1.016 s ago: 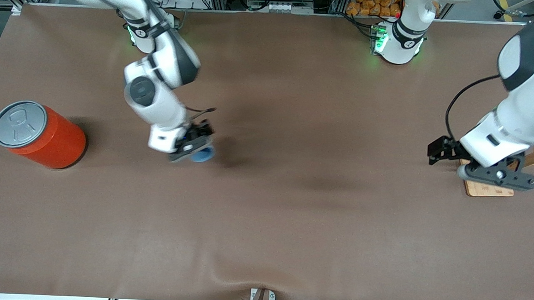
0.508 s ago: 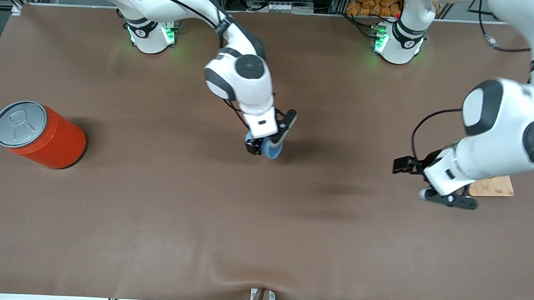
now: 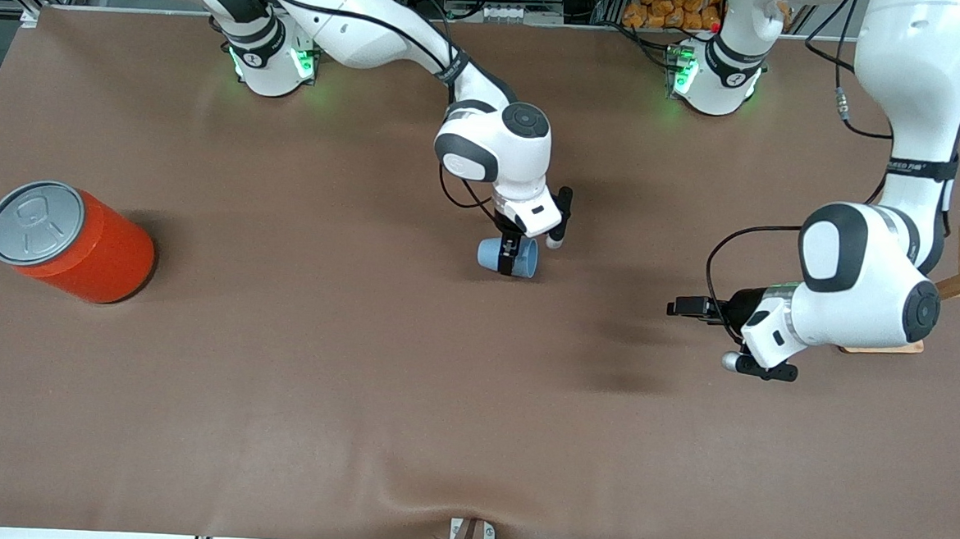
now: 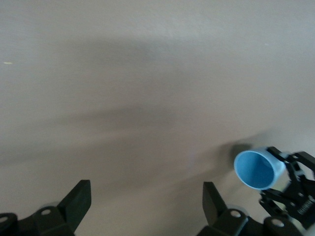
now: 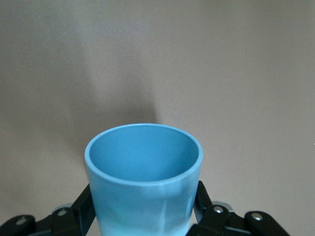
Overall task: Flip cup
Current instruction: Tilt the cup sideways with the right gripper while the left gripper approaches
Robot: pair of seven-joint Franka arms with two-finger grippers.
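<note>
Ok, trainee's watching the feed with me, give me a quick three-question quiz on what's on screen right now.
1. True or false: the right gripper is shut on the cup.
2. Which way does the cup's mouth point: A) toward the left arm's end of the table, B) toward the orange can?
3. What is the left gripper holding?

Key: 1 true. 2 A. 3 nothing; it is open over bare table.

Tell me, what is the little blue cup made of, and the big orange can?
The cup, held in the right gripper, looks like smooth plastic: even light-blue walls with a soft sheen and a thick rounded rim. The orange can is likely metal or coated tin, though that's less sure: glossy orange sides and a dull grey lid with a pull-tab shape pressed in.
</note>
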